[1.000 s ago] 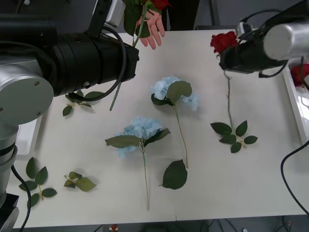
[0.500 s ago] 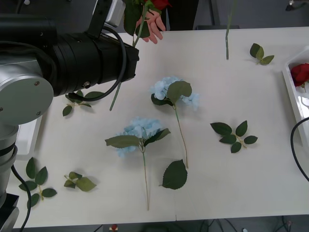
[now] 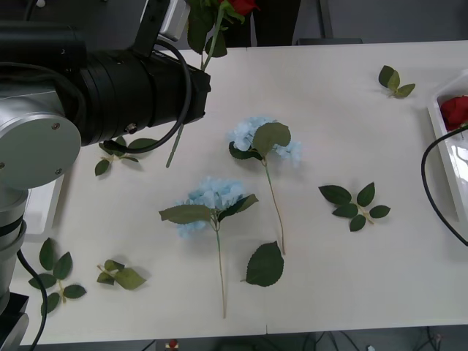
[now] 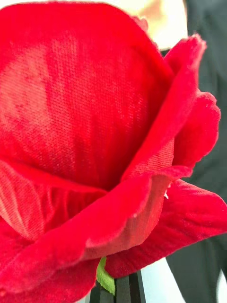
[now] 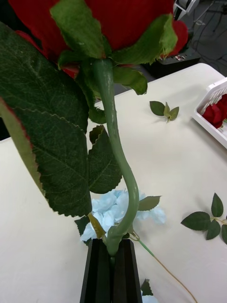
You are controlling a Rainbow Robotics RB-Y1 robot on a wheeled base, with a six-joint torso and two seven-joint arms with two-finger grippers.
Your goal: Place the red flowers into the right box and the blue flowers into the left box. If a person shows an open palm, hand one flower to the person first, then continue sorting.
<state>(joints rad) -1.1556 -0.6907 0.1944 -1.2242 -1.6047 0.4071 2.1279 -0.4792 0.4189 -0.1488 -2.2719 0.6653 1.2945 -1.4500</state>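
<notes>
I have a red rose in each gripper. My left gripper (image 5: 112, 265) is clenched on the stem of a rose (image 5: 113, 28), around the middle of the stem, with the bloom standing upright above the fingers and a broad leaf hanging beside it; in the front view this rose (image 3: 238, 6) is up at the bench's (image 3: 351, 292) far edge. My right gripper (image 4: 118, 289) has its black fingers closed together just under the bloom of a second rose (image 4: 94, 142), gripping it right at the base of the head.

Judging how far along I am: at least one red bloom (image 3: 455, 110) already lies in the right box (image 3: 443, 142) at the bench's right edge; how many are in there I cannot tell, since the box is cut off. The two roses I hold are not yet in any box. Both blue flowers are untouched: one (image 3: 262, 137) lies near the middle of the bench, the other (image 3: 208, 199) lies nearer the front edge, stems pointing toward the front. The left box (image 3: 40, 208) shows as a sliver at the left edge behind my arm, and I cannot see what is in it. Loose leaf sprigs (image 3: 355, 203) are scattered about the bench and stay where they are.

So what is left, as I judge it: both held roses, then both blue flowers into the left box.
</notes>
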